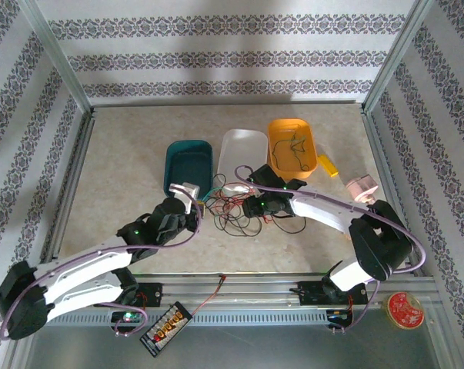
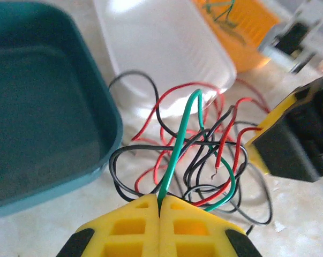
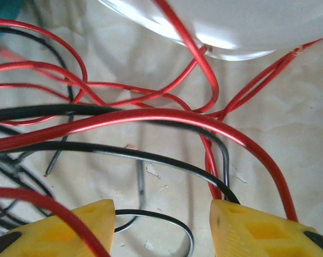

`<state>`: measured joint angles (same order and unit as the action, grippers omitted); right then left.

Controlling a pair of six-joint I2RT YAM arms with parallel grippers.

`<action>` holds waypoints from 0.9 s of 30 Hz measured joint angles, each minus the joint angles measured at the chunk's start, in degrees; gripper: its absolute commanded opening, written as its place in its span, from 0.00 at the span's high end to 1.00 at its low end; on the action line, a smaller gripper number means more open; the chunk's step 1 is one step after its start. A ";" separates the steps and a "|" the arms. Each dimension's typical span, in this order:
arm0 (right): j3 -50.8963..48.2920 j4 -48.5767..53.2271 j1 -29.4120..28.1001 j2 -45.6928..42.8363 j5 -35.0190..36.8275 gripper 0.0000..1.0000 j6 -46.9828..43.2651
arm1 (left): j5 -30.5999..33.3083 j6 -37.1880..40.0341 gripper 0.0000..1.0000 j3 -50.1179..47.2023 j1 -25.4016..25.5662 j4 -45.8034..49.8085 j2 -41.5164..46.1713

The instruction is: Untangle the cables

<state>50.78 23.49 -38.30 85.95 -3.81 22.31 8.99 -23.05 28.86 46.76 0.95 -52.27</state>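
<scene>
Here the cables (image 1: 235,217) lie in a loose red, black and green tangle near the middle of the table (image 1: 116,177). They sit just on the near side of the white tray (image 1: 243,150), with some loops reaching its front rim. The left gripper (image 2: 160,208) is clenched on the green cable (image 2: 178,144). Its yellow fingers are pressed together, and the green strand rises from the seam between them, arcs over the heap and loops back down among the black and red strands. The right gripper (image 3: 162,213) stands released at the tangle's right side, its two yellow fingertips well apart and low over the table. A black strand (image 3: 129,152) and a red loop (image 3: 166,115) cross the gap between them, pinched by neither finger. The teal tray (image 1: 187,165) sits left of the white one. The orange tray (image 1: 314,154) sits to its right, nearer the far edge, with a few thin wires inside.
</scene>
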 measured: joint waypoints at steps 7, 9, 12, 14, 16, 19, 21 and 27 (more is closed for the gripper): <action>-2.21 -3.04 1.09 -9.18 1.29 0.47 -1.01 | -2.82 2.60 1.00 3.02 0.00 1.20 1.49; -2.78 -4.09 1.36 -12.63 1.40 0.45 -1.81 | -3.61 3.10 1.00 3.15 0.00 1.01 0.48; -3.85 -6.38 1.53 -18.27 0.52 0.44 -3.37 | -4.87 3.43 1.00 3.26 0.00 0.44 -1.86; -4.44 -7.82 1.73 -21.31 -1.38 0.44 -4.42 | -5.86 3.58 1.00 3.28 0.00 -0.26 -3.54; -4.52 -8.83 1.79 -22.71 -3.65 0.43 -4.96 | -6.47 3.58 1.00 3.30 0.00 -0.92 -4.59; -4.52 -10.27 1.62 -22.27 -7.65 0.43 -5.53 | -7.54 3.58 1.00 3.45 0.00 -2.12 -5.64; -4.48 -10.58 0.87 -20.61 -9.68 0.43 -5.86 | -8.17 3.61 1.00 3.74 0.00 -2.86 -5.99; -3.56 -10.99 -0.85 -13.90 -12.33 0.43 -6.75 | -10.16 3.80 1.00 5.46 0.00 -3.48 -5.86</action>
<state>47.22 12.49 -39.16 72.05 -16.14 15.55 -1.17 -19.25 34.33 46.76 -2.52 -58.13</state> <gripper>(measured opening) 0.571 0.041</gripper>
